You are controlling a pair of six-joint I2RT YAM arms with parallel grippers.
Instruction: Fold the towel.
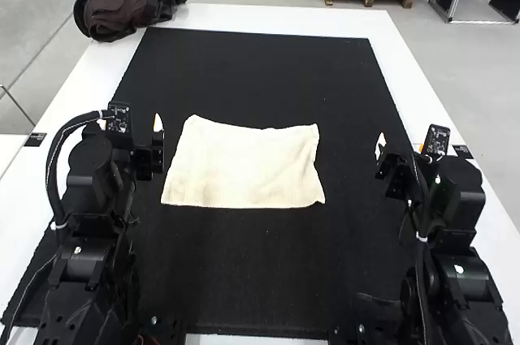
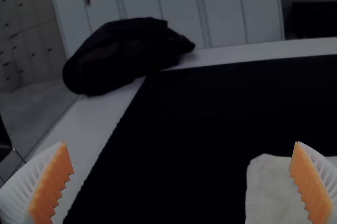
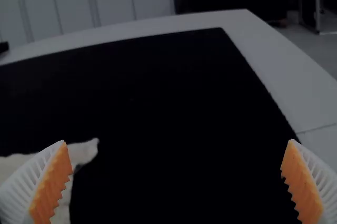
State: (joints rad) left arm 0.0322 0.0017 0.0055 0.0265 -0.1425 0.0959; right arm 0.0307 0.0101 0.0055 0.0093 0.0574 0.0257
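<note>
Towel laid out flat, no fold made

Towel point(image 1: 244, 165) lies spread on the black mat point(image 1: 260, 280), between the two arms. Roughly a rectangle; far edge dips a little in the middle, right side runs crooked, faint ripples toward that end. No flap turned over, no crease across it. Cannot tell whether it is one layer or more.

Left gripper point(image 2: 179, 143): jaws wide, nothing between them; stands near the towel's left side. Right gripper point(image 3: 178, 140): also wide and empty, a bit farther off the right side. Neither has hold of the cloth.

Progress, my reading: at the very start. Done: nothing beyond the towel lying fairly flat. Left: all of it, namely taking an edge or corners, carrying them over, laying them down even, perhaps a second fold, then smoothing. The crooked side may need squaring, or the edges could miss each other.

Dark bundle point(image 1: 126, 6) sits at the table's point(image 1: 394, 61) far left corner, well apart from the towel.
</note>
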